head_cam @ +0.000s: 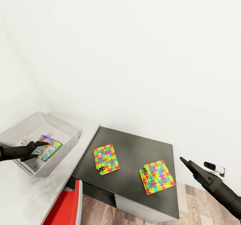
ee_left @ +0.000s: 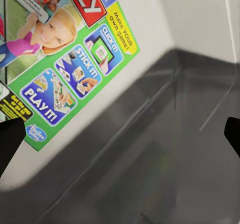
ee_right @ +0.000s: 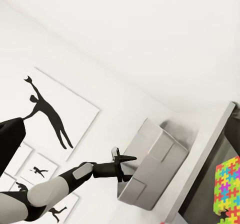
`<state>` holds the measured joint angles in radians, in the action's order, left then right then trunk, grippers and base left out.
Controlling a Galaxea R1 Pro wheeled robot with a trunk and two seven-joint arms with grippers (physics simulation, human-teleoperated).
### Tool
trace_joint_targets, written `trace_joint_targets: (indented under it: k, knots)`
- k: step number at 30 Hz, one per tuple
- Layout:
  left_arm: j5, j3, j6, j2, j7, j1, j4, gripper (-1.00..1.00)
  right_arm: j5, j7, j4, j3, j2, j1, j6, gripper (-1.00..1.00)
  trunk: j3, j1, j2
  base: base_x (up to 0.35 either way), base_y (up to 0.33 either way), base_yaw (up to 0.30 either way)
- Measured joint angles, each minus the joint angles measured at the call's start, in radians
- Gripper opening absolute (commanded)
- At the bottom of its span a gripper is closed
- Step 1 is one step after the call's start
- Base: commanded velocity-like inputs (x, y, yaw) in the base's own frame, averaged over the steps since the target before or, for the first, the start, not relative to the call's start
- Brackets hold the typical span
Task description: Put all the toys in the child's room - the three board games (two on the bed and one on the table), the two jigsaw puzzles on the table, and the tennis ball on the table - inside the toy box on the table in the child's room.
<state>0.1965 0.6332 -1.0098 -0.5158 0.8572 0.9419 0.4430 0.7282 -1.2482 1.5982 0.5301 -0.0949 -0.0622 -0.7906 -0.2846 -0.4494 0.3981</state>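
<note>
Green-edged board game (head_cam: 49, 147) lies inside the toy box (head_cam: 70, 141) on the table (head_cam: 20, 191); left gripper (head_cam: 37, 150) hangs over it, fingers apart, holding nothing. Both jigsaw puzzles (head_cam: 106, 158) & (head_cam: 157, 176) sit loose on the dark end section, so most work looks undone. Right gripper (head_cam: 186, 164) near 2nd puzzle; open/closed can't be told.

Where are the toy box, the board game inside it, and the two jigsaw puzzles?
toy box (head_cam: 72, 131): head view, right-hand rim.
board game (head_cam: 50, 148): head view, green printed lid, lying inside the bin.
nearer-left jigsaw puzzle (head_cam: 106, 158): head view, middle of the slab.
right jigsaw puzzle (head_cam: 157, 176): head view, middle of the slab.
</note>
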Motion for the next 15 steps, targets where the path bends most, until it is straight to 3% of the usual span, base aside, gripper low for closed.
trace_joint_targets:
  k: [15]
  knots:
    - [0.0, 0.019, 0.005, 0.002, -0.002, 0.0, 0.026, 1.0, 0.0, 0.0, -0.001, 0.0, 0.0, 0.0, 0.0, 1.0, 0.0, 0.0, 0.0, 0.0, 0.0, 0.0]
